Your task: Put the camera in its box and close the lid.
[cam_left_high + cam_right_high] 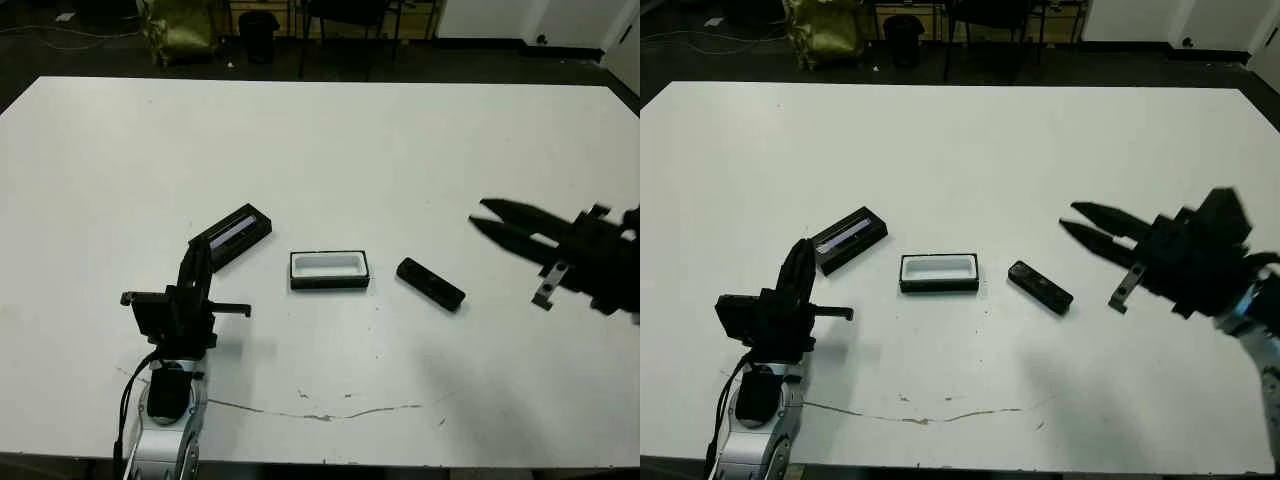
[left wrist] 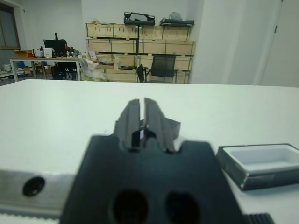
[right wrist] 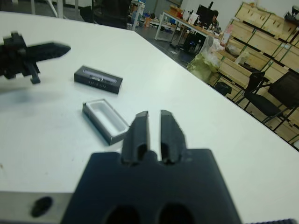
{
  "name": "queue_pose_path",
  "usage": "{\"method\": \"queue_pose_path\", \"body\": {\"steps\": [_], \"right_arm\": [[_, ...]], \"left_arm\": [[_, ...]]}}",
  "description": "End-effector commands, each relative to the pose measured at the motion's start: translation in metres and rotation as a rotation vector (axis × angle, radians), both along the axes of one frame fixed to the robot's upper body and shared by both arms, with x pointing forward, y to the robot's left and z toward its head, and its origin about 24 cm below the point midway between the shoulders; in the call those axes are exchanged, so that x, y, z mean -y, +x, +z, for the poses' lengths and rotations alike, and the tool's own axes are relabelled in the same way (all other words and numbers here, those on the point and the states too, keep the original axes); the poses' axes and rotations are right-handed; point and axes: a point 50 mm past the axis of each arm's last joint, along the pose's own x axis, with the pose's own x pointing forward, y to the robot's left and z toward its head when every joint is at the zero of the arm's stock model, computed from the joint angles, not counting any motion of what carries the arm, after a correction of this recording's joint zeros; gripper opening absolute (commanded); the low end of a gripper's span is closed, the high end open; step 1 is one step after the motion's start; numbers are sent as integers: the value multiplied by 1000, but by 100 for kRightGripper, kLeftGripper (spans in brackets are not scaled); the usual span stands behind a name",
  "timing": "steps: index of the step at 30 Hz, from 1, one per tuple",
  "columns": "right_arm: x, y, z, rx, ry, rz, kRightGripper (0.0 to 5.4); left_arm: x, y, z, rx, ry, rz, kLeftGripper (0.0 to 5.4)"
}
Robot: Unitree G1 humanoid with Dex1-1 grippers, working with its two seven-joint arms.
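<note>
Three things lie in a row across the middle of the white table (image 1: 320, 130): the lid (image 1: 236, 234) on the left, the box (image 1: 329, 270) in the centre with its white lining showing and nothing in it, and the camera (image 1: 430, 284) just right of the box, lying flat and slanted. I judge I'm at the very first step, the reach for the camera, with nothing packed yet. My right gripper (image 1: 492, 224) hangs to the right of the camera, apart from it, fingers only slightly parted and holding nothing. My left gripper (image 1: 199, 250) sits at the near end of the lid, fingers nearly together around a thin slit, empty too. Next I'd need to spread the right fingers wider, come down over the camera and line them across its narrow width before closing
</note>
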Motion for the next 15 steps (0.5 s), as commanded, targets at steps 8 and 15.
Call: {"method": "queue_pose_path", "body": {"steps": [8, 15], "right_arm": [[1, -5, -28, -124, -18, -16, 102], [3, -1, -35, -148, -81, 30, 255]], "left_arm": [[-2, -3, -7, -40, 11, 5, 0], [-2, -3, -7, -46, 19, 14, 0]]}}
